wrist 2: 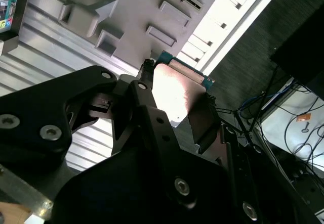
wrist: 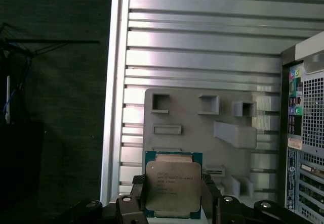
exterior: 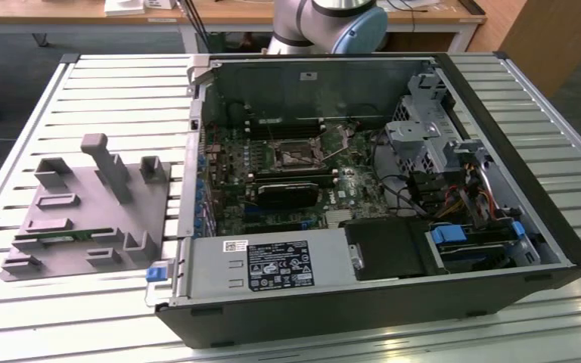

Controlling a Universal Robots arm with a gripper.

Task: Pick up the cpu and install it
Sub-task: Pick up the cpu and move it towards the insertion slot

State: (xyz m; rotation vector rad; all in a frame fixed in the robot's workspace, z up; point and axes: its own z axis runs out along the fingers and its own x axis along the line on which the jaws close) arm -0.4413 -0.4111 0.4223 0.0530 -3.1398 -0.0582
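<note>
The gripper (wrist: 172, 203) was clamped on the cpu (wrist: 170, 189), its black fingers (wrist: 208, 194) pressed against two opposite edges of the chip. In both wrist views the cpu's metal top plate faced the camera, with a green rim showing around the plate. In the second wrist view the cpu (wrist 2: 178, 90) sat between the fingers (wrist 2: 144, 100) of the gripper (wrist 2: 177, 114), glare whitening much of the plate.

Behind the cpu in the first wrist view lay the grey holder (wrist: 195, 114), a flat block with raised ribs and square pockets, resting on the slatted metal counter (wrist: 202, 47). The cpu overlapped the holder's edge nearest the camera; it hung well above the holder, not touching it. The back panel of the case (wrist: 308, 133) stood just beside the holder.

In the exterior view the holder (exterior: 79, 215) lay on the counter (exterior: 119, 98) at the exterior view's left, just beside the open case (exterior: 371, 302). Inside the case the board (exterior: 260, 170) lay exposed, with the socket (exterior: 299, 155) near its middle. The arm's base (exterior: 331, 23) stood behind the case.
</note>
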